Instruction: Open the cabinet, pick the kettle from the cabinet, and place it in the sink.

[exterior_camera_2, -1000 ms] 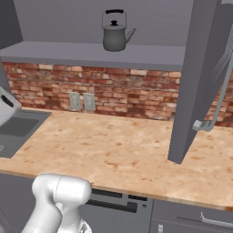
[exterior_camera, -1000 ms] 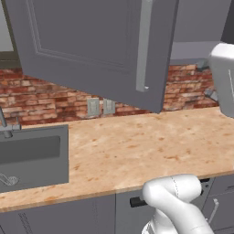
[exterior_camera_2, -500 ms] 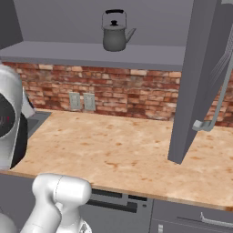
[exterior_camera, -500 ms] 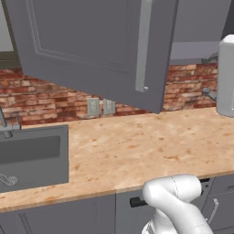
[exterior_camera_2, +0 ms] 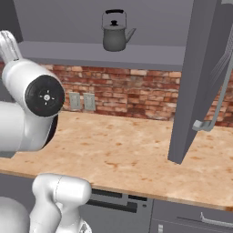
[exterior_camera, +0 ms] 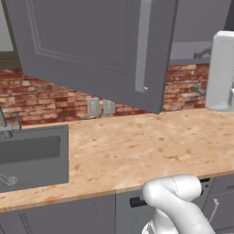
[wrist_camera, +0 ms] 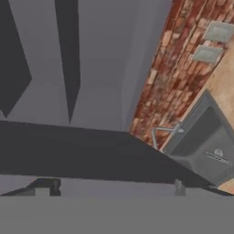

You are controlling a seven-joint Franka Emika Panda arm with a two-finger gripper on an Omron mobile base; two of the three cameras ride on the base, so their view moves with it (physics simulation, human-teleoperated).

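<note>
Kettle (exterior_camera_2: 115, 32) is seen upright on the shelf of the opened cabinet (exterior_camera_2: 200, 77), well above the counter (exterior_camera_2: 132, 154) and well apart from the sink (exterior_camera: 32, 155). It is judged rigid, smooth metal, prob. light if empty; the black arched handle is the best hold, body too round/slippery. Gripper (wrist_camera: 114, 189) tips stand wide apart w/ nothing held.

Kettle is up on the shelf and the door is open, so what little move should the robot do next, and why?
Probably move the hand against the inner side of the left door and push it wider open. The cabinet door hangs only partly open, the kettle stands untouched on its shelf, and the open fingers hold nothing.
</note>
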